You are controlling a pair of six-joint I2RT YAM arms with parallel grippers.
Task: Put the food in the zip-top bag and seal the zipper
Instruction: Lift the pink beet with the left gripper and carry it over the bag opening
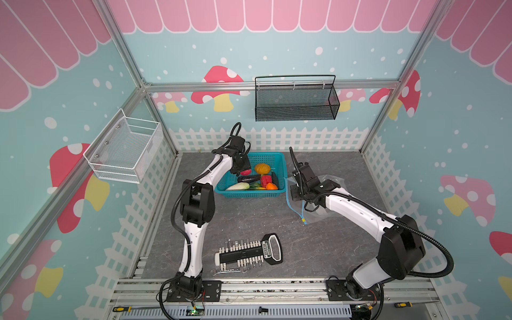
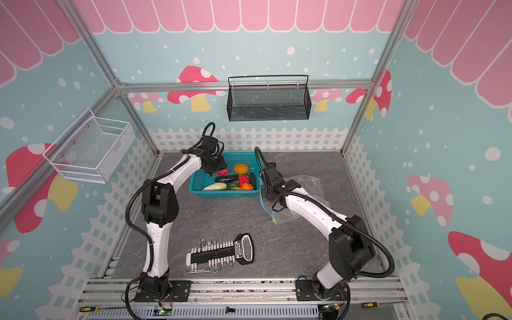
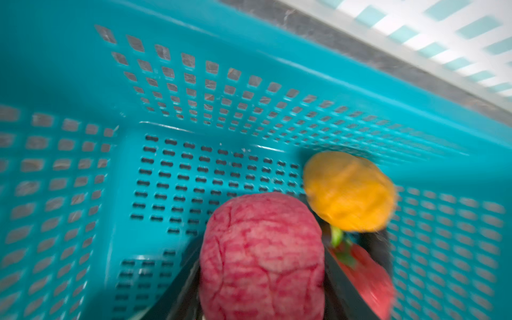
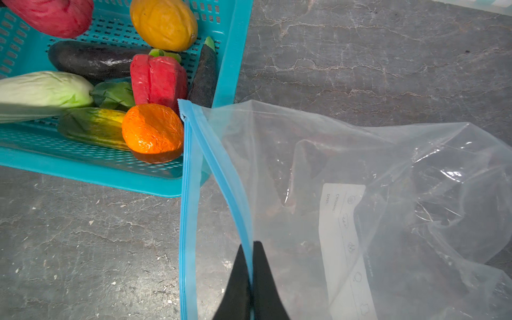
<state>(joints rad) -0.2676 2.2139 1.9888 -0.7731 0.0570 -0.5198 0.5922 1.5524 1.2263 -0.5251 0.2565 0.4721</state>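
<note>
Early stage: nothing is bagged yet and the seal is undone.
On the tabletop (image 1: 249,221), the empty zip-top bag (image 4: 360,155) lies right of centre, its mouth beside the teal basket (image 1: 279,159) near the far edge, where all the food (image 4: 155,80) sits. The left gripper (image 3: 260,255) clasps a pink-red piece (image 4: 52,13) there. The right gripper (image 4: 250,277) pinches the zipper (image 4: 220,177), holding the mouth open.

A clear, crinkly plastic bag (image 4: 388,155) catches glossy highlights on a matt, veined stone-look counter (image 4: 360,55), beside a smooth teal plastic lattice basket (image 4: 230,55) of wrinkle-skinned plastic toy food (image 4: 158,80), among it a shiny dark eggplant (image 4: 91,59) and a creased orange piece (image 4: 152,130).
</note>
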